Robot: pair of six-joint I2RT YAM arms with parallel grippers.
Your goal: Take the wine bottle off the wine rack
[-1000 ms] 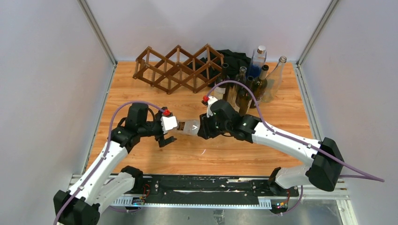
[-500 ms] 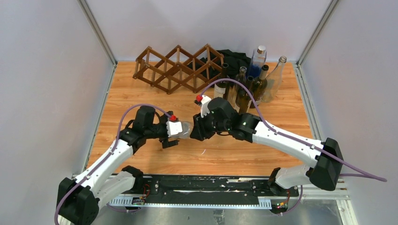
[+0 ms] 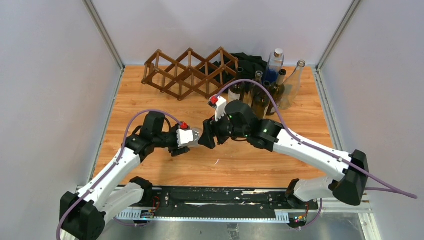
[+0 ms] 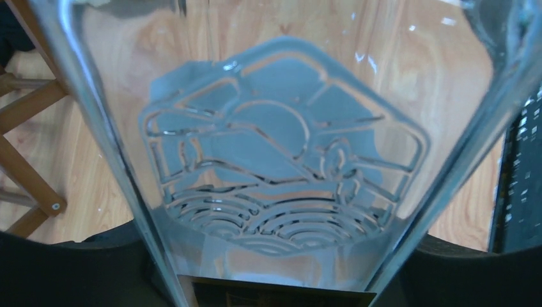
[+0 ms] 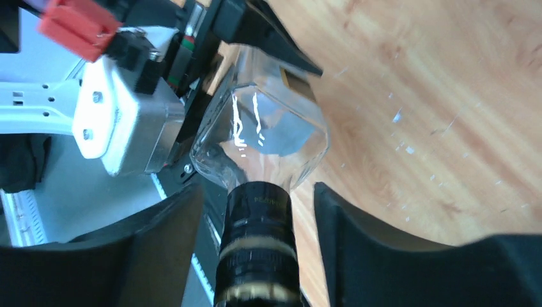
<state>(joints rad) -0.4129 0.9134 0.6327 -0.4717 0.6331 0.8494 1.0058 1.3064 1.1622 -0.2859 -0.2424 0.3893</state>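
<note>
Over the last second the left gripper (image 3: 192, 138) has shifted only slightly, and its jaws, spread wide before, have been closed in around the body of the wine bottle (image 3: 197, 136). The right gripper (image 3: 208, 139), which was clamped on the neck, has been opened. In the right wrist view its fingers (image 5: 169, 233) are seen standing apart from the dark-capped neck, with a gap on either side. In the left wrist view the clear glass, with its embossed emblem, fills the frame and is wedged between the two dark fingers (image 4: 70, 268) at the bottom corners. The bottle is therefore judged to be pinched by the left jaws alone, though the contact itself is not plainly shown.

The bottle is held lying on its side between the two grippers, above the wooden surface and well apart from the wine rack (image 3: 190, 72), which stands at the back. No bottle can be made out in the rack's cells from above. A group of other bottles (image 3: 265, 90) stands at the back right, beside a black cloth (image 3: 250, 61).

The removal itself appears to be done, and a handover from right to left is under way. What is judged to be left is the withdrawal of the right gripper from the neck and the setting down of the bottle somewhere on the table.
</note>
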